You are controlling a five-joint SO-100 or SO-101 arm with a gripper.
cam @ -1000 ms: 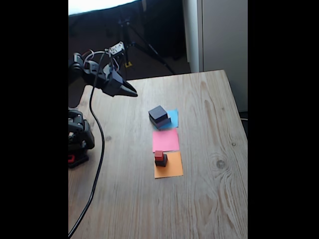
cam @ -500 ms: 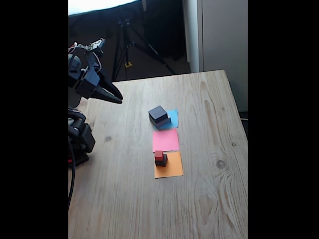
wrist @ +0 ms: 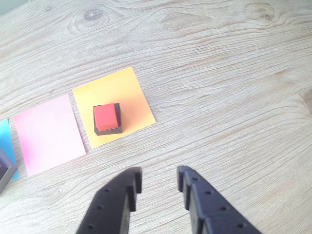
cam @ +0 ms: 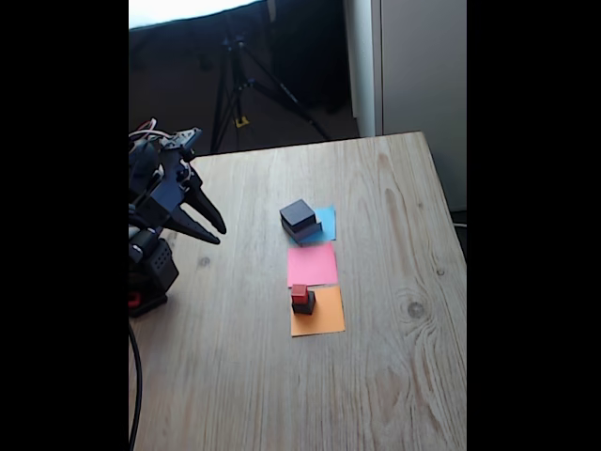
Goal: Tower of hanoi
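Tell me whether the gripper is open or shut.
Open and empty: in the wrist view the gripper shows bare table between its two fingertips.

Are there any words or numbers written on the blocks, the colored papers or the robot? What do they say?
None can be read.
The red cube, the dark block under it and the dark stack are plain.
The orange paper, pink paper and blue paper carry no writing.
The gripper fingers show only small dimples.
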